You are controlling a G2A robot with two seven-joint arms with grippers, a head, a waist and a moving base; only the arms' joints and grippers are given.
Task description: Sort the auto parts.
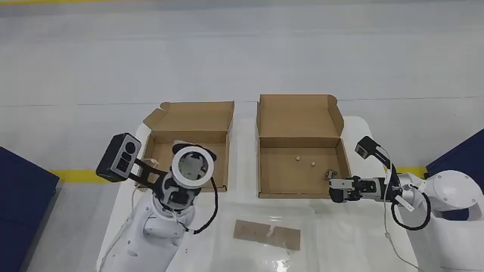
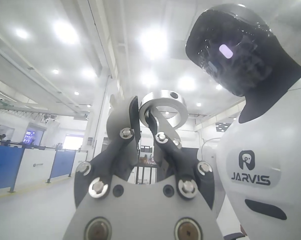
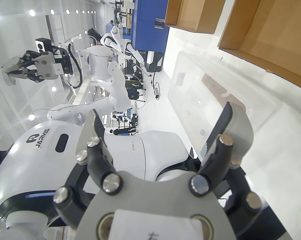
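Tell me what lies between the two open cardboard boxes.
Top view: only bare white table separates the left brown cardboard box from the right brown cardboard box.

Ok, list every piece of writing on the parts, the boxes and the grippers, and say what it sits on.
On the shaft collar: no marking visible.
On the left cardboard box and the right cardboard box: no print visible.
On the left gripper, a small white label: too small to read.
At the base of the right gripper, a white label: cut off by the picture's edge, unreadable.
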